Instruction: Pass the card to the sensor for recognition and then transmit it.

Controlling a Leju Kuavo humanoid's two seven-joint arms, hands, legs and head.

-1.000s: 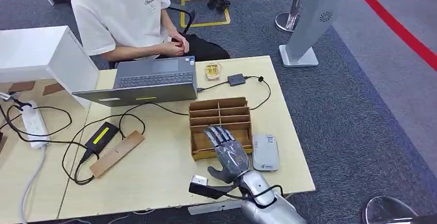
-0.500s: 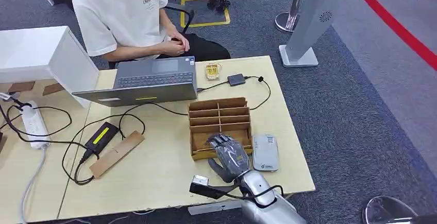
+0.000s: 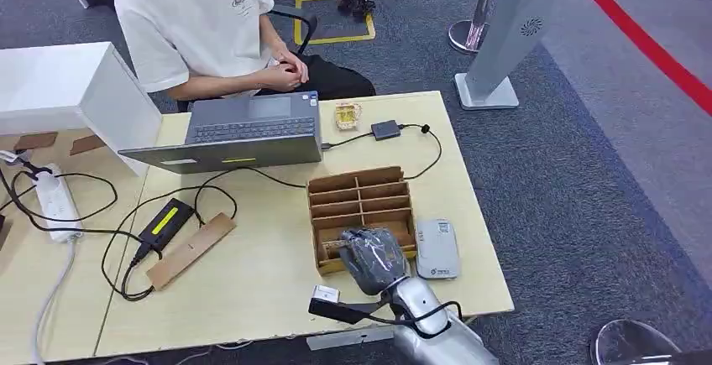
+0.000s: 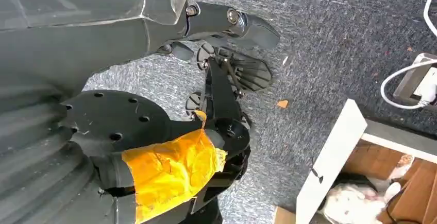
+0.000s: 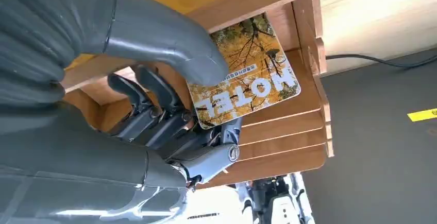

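Table carries a laptop at the far side, where a person sits, and nearer the robot a wooden rack with the grey sensor just beside it. Right hand is sunk in the rack's nearest slot; its wrist view has the thumb pressed on the card marked HOTEL, with dark fingers curled beneath, so the card looks pinched but sits inside the rack. By my reading the pick-up is underway; lifting out, presenting to the sensor and handing over all remain. Left hand hangs over carpet; whether its fingers are apart I cannot tell.
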